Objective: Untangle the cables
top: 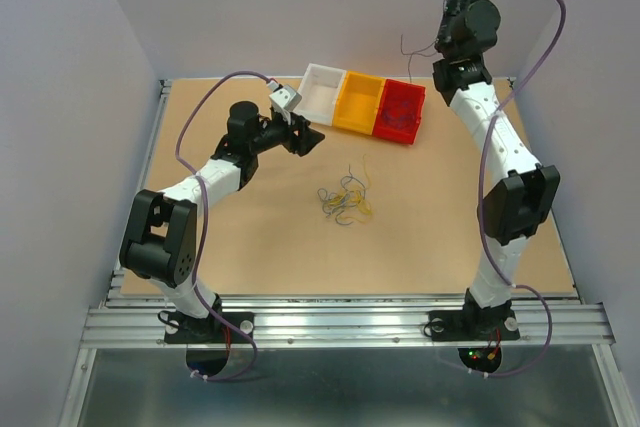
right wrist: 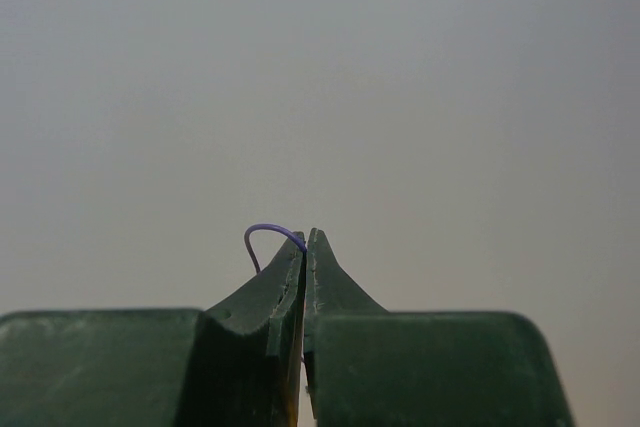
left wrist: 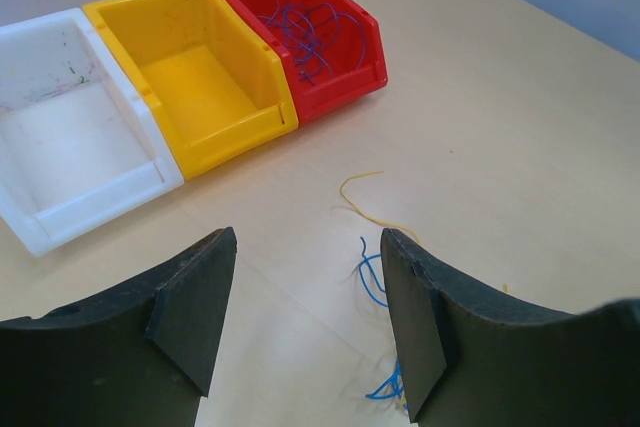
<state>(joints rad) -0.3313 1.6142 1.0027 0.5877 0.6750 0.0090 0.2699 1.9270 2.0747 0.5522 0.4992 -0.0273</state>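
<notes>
A loose tangle of thin yellow, blue-purple and grey cables (top: 345, 197) lies mid-table. My left gripper (top: 305, 137) is open and empty, well above the table just left of and beyond the tangle. In the left wrist view its fingers (left wrist: 195, 297) stand wide apart, with a blue wire (left wrist: 372, 282) and a yellow wire (left wrist: 365, 202) of the tangle beside the right finger. My right gripper is raised high above the red bin, shut on one purple wire (right wrist: 265, 237), which loops out of the shut tips (right wrist: 307, 242).
Three bins stand in a row at the back: white (top: 322, 92), yellow (top: 360, 102) and red (top: 400, 112). In the left wrist view the red bin (left wrist: 360, 67) holds several blue-purple wires (left wrist: 310, 32); the yellow bin (left wrist: 200, 77) and the white bin (left wrist: 70, 137) look empty.
</notes>
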